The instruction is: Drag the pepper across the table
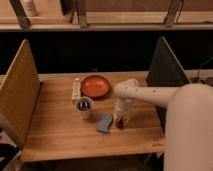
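Note:
The pepper (119, 124) shows as a small dark red shape on the wooden table (60, 132), just right of the light blue sponge (104, 123). My gripper (121, 119) points down from the white arm (150, 93) and sits right over the pepper, at the table surface. The gripper hides most of the pepper, and I cannot see whether it is touching the pepper.
An orange bowl (95, 86) sits at the back middle. A white cup (84, 106) with dark contents stands left of the sponge, with a white bottle (76, 90) lying behind it. A yellowish board (19, 95) stands at the left edge and a dark panel (165, 70) at the right.

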Tool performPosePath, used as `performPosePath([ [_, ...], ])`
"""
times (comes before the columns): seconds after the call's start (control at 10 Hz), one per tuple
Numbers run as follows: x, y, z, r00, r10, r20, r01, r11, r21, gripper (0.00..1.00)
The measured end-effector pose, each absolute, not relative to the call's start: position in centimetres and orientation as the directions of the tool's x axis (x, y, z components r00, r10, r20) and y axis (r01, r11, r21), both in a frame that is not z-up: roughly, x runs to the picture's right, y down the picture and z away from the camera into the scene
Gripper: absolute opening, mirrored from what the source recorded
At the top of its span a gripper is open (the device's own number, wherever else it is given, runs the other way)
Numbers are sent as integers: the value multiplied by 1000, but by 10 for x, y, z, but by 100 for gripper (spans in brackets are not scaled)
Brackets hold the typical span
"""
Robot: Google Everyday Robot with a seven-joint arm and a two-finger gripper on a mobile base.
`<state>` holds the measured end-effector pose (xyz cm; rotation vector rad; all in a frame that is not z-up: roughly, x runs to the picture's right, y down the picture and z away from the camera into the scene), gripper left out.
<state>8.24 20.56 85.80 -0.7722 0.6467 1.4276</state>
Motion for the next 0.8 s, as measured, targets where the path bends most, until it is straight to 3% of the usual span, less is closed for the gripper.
performPosePath([
  [0.8, 46, 132, 893, 96, 667, -739, -995, 51, -83, 0],
])
